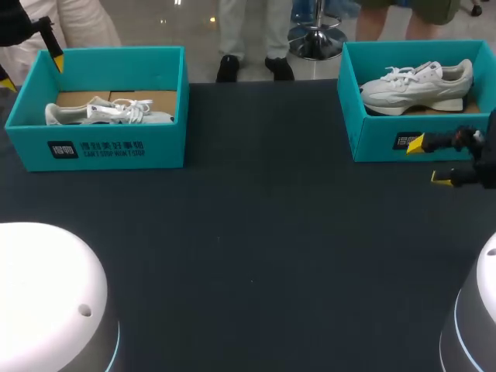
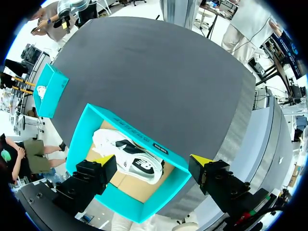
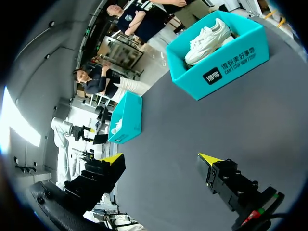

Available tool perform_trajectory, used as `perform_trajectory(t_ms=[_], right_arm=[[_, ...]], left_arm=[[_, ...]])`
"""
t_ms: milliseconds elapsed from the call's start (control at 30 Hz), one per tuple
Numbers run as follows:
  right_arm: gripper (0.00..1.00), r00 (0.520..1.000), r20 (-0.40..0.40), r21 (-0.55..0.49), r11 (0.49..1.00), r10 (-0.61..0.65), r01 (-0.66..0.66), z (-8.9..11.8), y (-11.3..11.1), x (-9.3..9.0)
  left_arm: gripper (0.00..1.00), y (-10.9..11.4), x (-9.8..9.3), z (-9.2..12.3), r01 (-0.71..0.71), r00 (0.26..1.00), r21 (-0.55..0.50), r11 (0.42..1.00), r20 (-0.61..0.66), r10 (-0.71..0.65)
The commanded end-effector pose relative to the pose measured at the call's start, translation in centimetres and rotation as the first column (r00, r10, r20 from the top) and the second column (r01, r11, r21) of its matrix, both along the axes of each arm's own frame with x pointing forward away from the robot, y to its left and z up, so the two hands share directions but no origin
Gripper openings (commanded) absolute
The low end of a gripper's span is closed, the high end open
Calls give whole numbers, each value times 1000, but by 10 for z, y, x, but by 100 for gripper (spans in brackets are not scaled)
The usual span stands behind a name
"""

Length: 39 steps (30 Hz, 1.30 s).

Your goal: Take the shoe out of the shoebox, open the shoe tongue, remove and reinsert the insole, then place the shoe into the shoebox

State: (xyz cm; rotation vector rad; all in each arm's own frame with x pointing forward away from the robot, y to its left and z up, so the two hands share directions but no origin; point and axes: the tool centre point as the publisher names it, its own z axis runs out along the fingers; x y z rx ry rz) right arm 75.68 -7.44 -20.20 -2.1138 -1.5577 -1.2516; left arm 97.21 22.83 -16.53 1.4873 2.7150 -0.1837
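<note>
Left claw (image 2: 153, 161) hangs spread wide straight above the nearer task thing, a white lace-up sneaker (image 2: 126, 155). The sneaker lies directly under the gap between the yellow tips, apparently tipped on its side, on the brown floor of an open teal cardboard shoebox (image 2: 166, 190). On the head view its long axis runs from 9 to 3 o'clock along the box. From the wrist that axis looks close to the line joining the two fingers, so I judge the wrist would need a turn before the fingers could close across the shoe's width. Right claw (image 1: 432, 160), also spread, sits high over the dark counter (image 1: 256, 232), just in front of a second teal shoebox (image 1: 372, 139). A chunkier white sneaker (image 1: 418, 85) lies in it at about 12 o'clock from that claw, upright, its length again 9 to 3. Each arm is nearer its own box, and the left is better placed to descend. Count: two shoeboxes, two sneakers, one in each, and two claws, neither gripping anything.
</note>
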Motion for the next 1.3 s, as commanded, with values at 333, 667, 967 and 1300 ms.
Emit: perform_trajectory(t_ms=[333, 667, 967, 1300], right_arm=[[100, 999, -40, -239, 971, -7, -3, 15, -39, 58], [100, 997, -77, -325, 946, -10, -15, 16, -58, 102], [100, 990, -131, -432, 901, -44, -18, 16, -71, 140], [100, 986, -129, -447, 893, -107, 39, 21, -73, 151]], left_arm=[[100, 1, -1, 0, 1, 1000, 2, 1000, 2, -1], [100, 1, -1, 0, 1, 1000, 2, 1000, 2, -1], [100, 1, -1, 0, 1, 1000, 2, 1000, 2, -1], [100, 1, -1, 0, 1, 1000, 2, 1000, 2, -1]])
